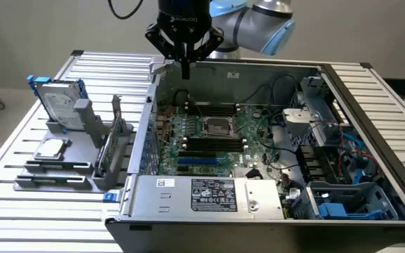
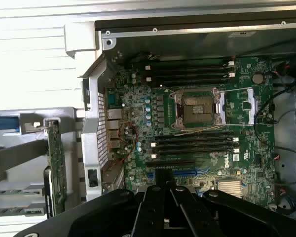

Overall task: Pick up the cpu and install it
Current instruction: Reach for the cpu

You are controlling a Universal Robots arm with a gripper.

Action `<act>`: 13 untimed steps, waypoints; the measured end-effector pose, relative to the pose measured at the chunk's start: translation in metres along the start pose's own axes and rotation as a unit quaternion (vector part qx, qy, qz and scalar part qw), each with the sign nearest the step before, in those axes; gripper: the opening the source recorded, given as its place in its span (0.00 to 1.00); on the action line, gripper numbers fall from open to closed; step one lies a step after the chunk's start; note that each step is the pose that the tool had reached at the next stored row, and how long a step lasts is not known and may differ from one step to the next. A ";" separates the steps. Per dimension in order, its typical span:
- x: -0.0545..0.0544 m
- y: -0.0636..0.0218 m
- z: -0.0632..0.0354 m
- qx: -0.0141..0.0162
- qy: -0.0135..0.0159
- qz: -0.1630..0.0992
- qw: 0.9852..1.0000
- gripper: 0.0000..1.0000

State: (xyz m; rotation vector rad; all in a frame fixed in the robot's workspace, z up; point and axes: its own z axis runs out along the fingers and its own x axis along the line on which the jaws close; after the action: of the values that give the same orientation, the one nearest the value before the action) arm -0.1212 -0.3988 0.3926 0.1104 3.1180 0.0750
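Pincer (image 1: pixel 185 73) fingers together, nothing clamped, hanging over the motherboard in the open PC case (image 1: pixel 141 150). The cpu (image 1: pixel 52 149) lies flat on the grey holder (image 1: pixel 55 178) outside the case, off its side wall toward the exterior view's left. Hard drive (image 1: pixel 58 103) stands upright on the same holder, beyond the cpu. CPU socket (image 1: pixel 217 125) sits exposed mid-motherboard inside the case. Case and holder both rest on the slatted bench (image 1: pixel 19 211).

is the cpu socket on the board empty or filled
Empty. The socket shows a bare dark bed, and the cpu lies on the grey rack outside the case.
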 end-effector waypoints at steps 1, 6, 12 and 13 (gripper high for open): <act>0.000 0.0000 0.0000 0.000 0.000 0.000 1.000 0.11; 0.000 0.0000 0.0000 0.000 0.000 0.000 1.000 0.11; 0.001 -0.0001 0.0000 0.000 0.000 0.000 1.000 0.11; 0.005 -0.0003 -0.0002 0.000 0.001 0.000 1.000 0.11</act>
State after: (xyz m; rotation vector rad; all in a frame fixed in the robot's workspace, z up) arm -0.1260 -0.3988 0.3927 0.1103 3.1201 0.0755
